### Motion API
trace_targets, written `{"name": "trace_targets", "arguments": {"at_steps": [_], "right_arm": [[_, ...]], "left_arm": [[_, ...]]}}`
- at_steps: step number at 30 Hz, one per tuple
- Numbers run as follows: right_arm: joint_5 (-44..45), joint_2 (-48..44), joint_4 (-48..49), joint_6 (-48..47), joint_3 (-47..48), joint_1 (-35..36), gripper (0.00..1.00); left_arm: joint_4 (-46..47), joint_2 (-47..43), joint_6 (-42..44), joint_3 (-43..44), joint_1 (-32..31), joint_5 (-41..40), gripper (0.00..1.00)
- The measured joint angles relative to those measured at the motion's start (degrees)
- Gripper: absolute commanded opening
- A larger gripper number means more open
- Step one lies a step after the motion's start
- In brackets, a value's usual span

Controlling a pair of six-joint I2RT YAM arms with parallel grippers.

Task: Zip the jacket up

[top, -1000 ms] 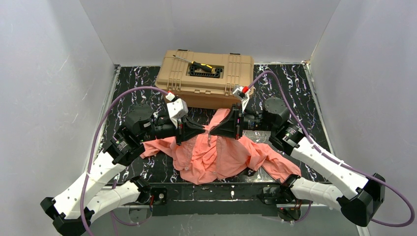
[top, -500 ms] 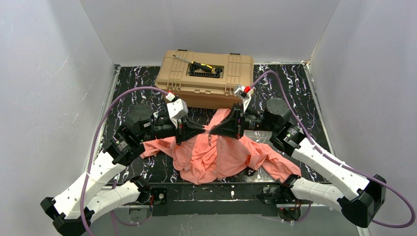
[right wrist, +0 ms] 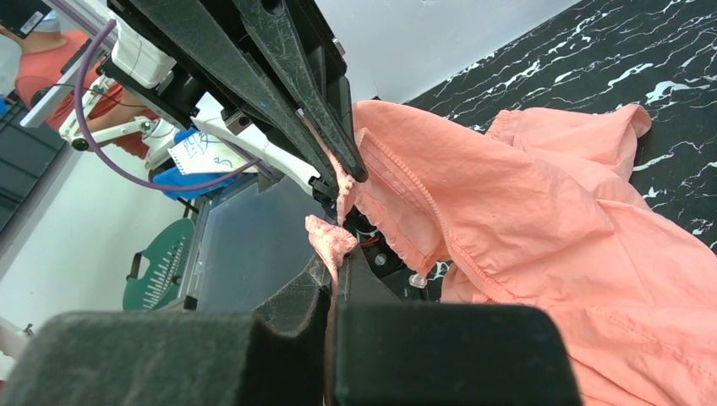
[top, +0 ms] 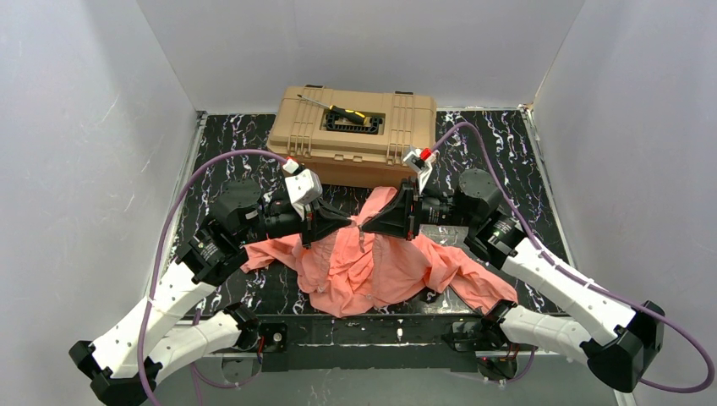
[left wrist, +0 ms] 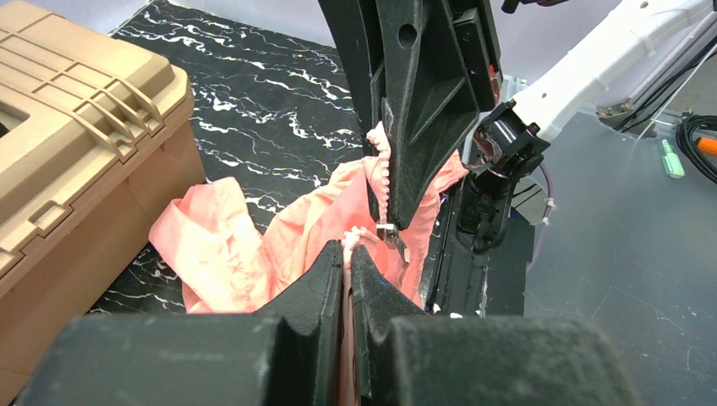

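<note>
Left tool [left wrist: 347, 258] and right tool [right wrist: 336, 271] are each pinching tight on a zipper edge [left wrist: 378, 173], probably the firmest hold on the limp, light jacket [top: 372, 262].

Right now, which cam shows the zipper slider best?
Left wrist: the metal zipper slider hangs in the open at the end of the teeth, just past the left gripper. Top external shows only a speck at the front of the jacket. Right wrist shows teeth, no clear slider.

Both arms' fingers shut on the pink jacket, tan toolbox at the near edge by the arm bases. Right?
No: the toolbox sits at the table's far side, beyond the jacket, as the top view shows. The left fingers and right fingers are indeed shut on the jacket.
</note>
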Motion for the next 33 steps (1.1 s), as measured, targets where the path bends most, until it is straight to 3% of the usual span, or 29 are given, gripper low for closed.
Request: {"name": "trace_targets", "arguments": {"at_steps": [33], "right_arm": [[-0.2,1.1,0.1,0.4,0.0,0.0,0.01]], "left_arm": [[0.0,0.0,2.1,0.0,0.0,2.9,0.0]]}}
